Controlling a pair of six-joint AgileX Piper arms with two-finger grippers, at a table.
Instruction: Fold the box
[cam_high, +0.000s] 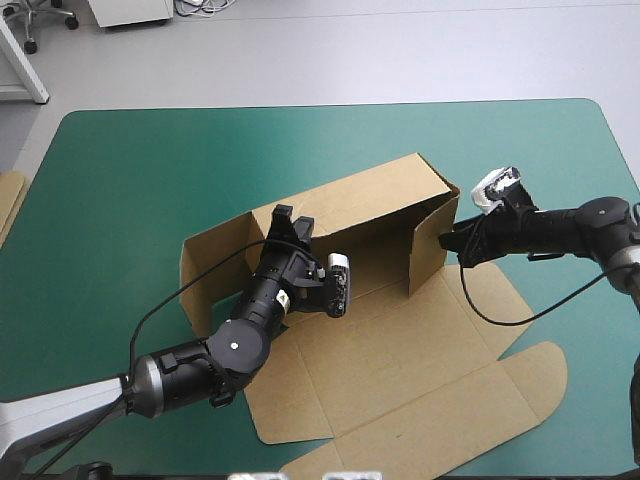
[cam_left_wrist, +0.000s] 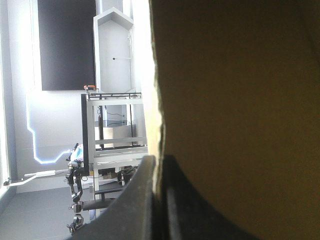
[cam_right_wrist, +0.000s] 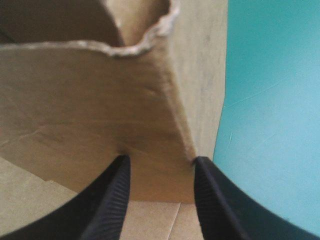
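The black fingers of the left gripper (cam_high: 293, 222) (cam_left_wrist: 159, 161) are pressed all but together, clenched on the top edge of a raised wall of the brown cardboard box (cam_high: 400, 370) (cam_left_wrist: 240, 100). In the left wrist view the board's thin pale edge rises from between the two tips, and the wall's brown face fills the scene on one side of it. Seen from above, this grasp sits on the box's long far wall, toward its left end. The arm comes in from the near left over the flat base.

The right gripper (cam_high: 447, 240) (cam_right_wrist: 159, 162) has its fingers parted and released. They are both at the outer face of the box's upright right end wall (cam_right_wrist: 75, 125), where the board folds into a corner. Each tip lies close against the board, though I cannot tell whether either one presses it.

The box stands in the middle of the teal-green worktop (cam_high: 150, 170) (cam_right_wrist: 270, 100). Its far wall and right end wall are upright, and a left flap is also raised. The base and the large lid panel with its rounded flaps lie flat toward the near right. Bare cover lies to the right of the right gripper. A strip of more brown board (cam_high: 8, 200) shows at the worktop's left edge.
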